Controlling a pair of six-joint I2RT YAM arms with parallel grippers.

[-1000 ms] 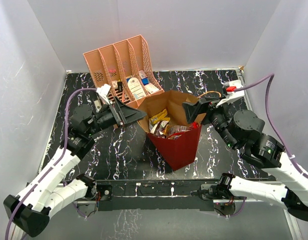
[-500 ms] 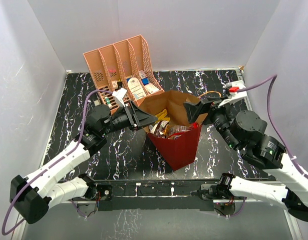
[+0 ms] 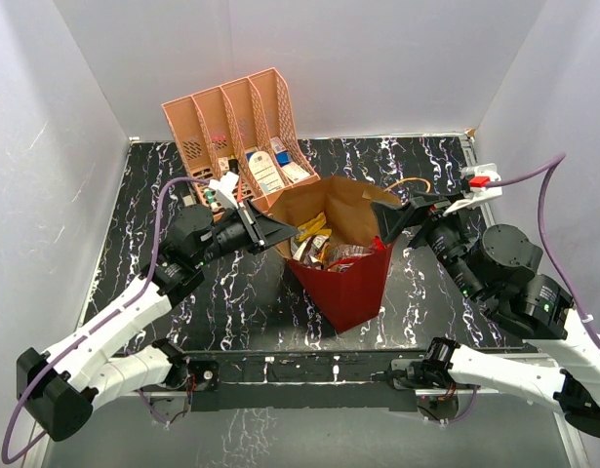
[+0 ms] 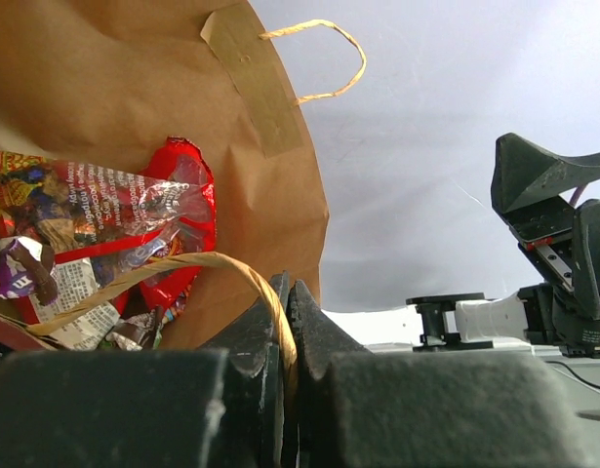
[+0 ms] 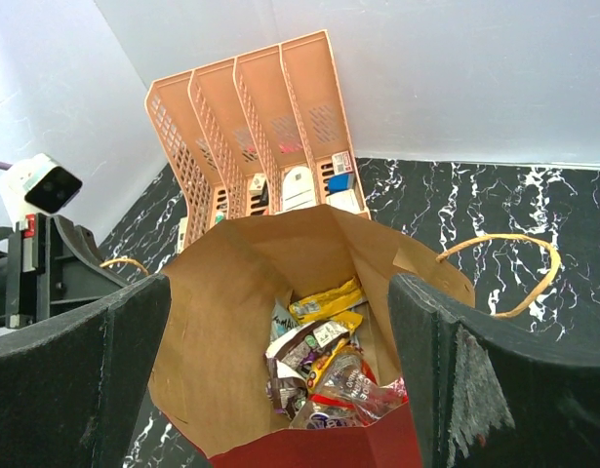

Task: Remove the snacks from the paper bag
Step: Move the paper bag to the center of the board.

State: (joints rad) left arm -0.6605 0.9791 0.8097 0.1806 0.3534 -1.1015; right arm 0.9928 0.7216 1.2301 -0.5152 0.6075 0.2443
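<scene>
The paper bag [image 3: 353, 283], red outside and brown inside, stands open at the table's middle. Inside lie the snacks [image 3: 324, 249]: yellow, purple, brown and shiny red packets [image 5: 329, 375], also seen in the left wrist view as crinkly red wrappers [image 4: 104, 210]. My left gripper [image 3: 280, 227] is at the bag's left rim. Its jaws [image 4: 288, 302] are shut on the bag's tan cord handle [image 4: 182, 263]. My right gripper [image 3: 402, 216] hovers at the bag's right rim, wide open and holding nothing, with the bag's mouth [image 5: 221, 331] seen between its fingers [image 5: 280, 292].
A salmon-pink slotted organizer [image 3: 231, 122] with small boxes and cards stands behind the bag at the back left. The bag's other cord handle [image 3: 407, 182] sticks out at its far right. White walls enclose the black marbled table [image 3: 231, 302].
My left gripper moved right to the bag's left rim and shut on the cord handle. The right arm drew back slightly to the right, still open.
</scene>
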